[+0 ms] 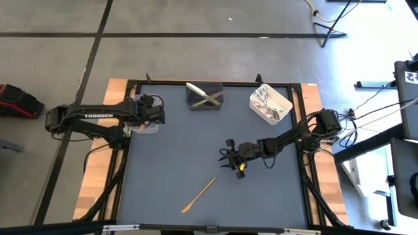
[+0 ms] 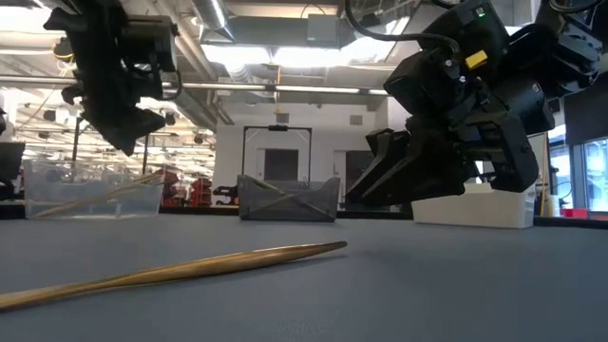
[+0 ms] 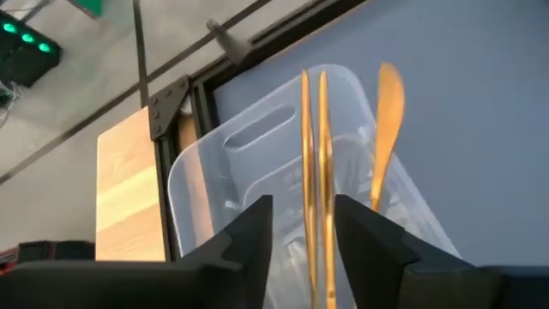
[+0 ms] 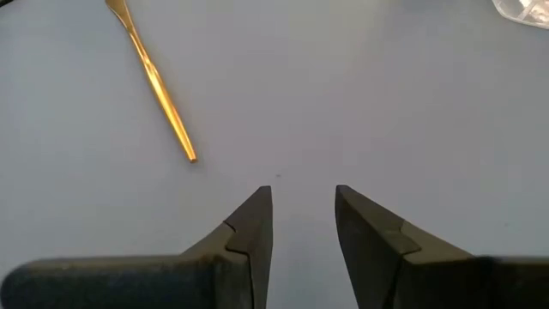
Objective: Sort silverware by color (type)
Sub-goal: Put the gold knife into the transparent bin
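My left gripper point(image 3: 303, 227) hangs open over the clear tub point(image 3: 257, 146) at the table's left edge point(image 1: 141, 125). Three copper-gold pieces of silverware point(image 3: 319, 154) lie in that tub. Two of their slim handles show in the gap between my fingers, apart from both. One more gold piece point(image 1: 198, 194) lies flat on the mat near the front edge, also seen in the right wrist view point(image 4: 153, 86). My right gripper point(image 1: 230, 158) stands open above the bare mat, to the right of and behind that piece, with nothing between its fingers point(image 4: 302, 215).
A dark grey tub point(image 1: 205, 96) with pale and silver pieces stands at the far middle. A white tub point(image 1: 270, 103) with silver pieces stands at the far right. The blue-grey mat point(image 1: 170, 170) lies bare around the lone gold piece. Wooden strips point(image 1: 98, 176) border the mat.
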Motion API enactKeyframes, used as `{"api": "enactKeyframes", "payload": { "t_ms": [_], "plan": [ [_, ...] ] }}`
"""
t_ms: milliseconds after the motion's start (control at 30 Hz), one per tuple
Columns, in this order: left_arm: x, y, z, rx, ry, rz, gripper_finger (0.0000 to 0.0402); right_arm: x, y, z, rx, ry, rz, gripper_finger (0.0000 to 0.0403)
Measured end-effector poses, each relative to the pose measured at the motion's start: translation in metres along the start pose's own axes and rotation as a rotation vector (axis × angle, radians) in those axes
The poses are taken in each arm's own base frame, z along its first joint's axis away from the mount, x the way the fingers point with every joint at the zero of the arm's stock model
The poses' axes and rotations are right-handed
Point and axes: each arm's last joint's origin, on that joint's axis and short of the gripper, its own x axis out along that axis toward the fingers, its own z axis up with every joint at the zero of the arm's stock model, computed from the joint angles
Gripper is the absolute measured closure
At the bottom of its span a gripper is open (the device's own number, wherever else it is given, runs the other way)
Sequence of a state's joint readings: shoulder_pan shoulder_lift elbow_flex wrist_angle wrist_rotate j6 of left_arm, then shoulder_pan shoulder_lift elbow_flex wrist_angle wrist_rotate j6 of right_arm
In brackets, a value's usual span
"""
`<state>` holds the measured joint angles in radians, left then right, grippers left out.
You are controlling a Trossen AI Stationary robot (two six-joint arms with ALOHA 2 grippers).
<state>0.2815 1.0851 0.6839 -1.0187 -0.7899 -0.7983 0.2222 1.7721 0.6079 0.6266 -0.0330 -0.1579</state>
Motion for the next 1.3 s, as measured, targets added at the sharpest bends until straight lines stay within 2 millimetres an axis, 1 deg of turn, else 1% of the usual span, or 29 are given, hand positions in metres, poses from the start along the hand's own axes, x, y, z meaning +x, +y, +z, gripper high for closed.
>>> {"api": "enactKeyframes", "payload": {
  "t_ms": [100,167,233,367,467,567,667,767,867,1067,1300],
  "plan": [
    [-0.01,-0.005,0.007,0.005,-0.043,-0.056,0.0274,0.0,0.0,0.001,0.002,-0.006,0.005,0.0288],
    [-0.017,-0.012,0.009,-0.007,-0.073,-0.125,0.0273,0.0,0.0,0.003,0.032,-0.032,0.022,0.0288],
    [-0.022,-0.02,0.011,0.01,-0.1,-0.215,0.0273,0.0,0.001,0.006,0.068,-0.064,0.052,0.0288],
    [-0.037,-0.04,0.012,0.048,-0.154,-0.414,0.0273,-0.001,0.003,0.01,0.072,-0.113,0.126,0.0288],
    [-0.049,-0.058,0.008,0.073,-0.209,-0.564,0.0273,-0.001,0.003,0.012,0.114,-0.134,0.134,0.0284],
    [-0.057,-0.075,-0.002,0.122,-0.23,-0.668,0.0273,-0.001,0.003,0.012,0.123,-0.133,0.151,0.0262],
    [-0.066,-0.088,-0.013,0.151,-0.261,-0.729,0.0273,0.003,0.006,0.011,0.111,-0.153,0.158,0.0222],
    [-0.077,-0.102,-0.023,0.169,-0.288,-0.8,0.0273,0.016,0.012,0.013,0.099,-0.165,0.18,0.0187],
    [-0.087,-0.114,-0.033,0.18,-0.321,-0.872,0.0273,0.033,0.017,0.01,0.092,-0.128,0.198,0.017],
    [-0.098,-0.129,-0.052,0.223,-0.347,-0.932,0.0273,0.062,0.021,0.014,0.085,-0.125,0.284,0.0167],
    [-0.101,-0.138,-0.065,0.237,-0.335,-0.942,0.0274,0.09,0.022,0.005,0.088,-0.091,0.293,0.0168]
  ]
}}
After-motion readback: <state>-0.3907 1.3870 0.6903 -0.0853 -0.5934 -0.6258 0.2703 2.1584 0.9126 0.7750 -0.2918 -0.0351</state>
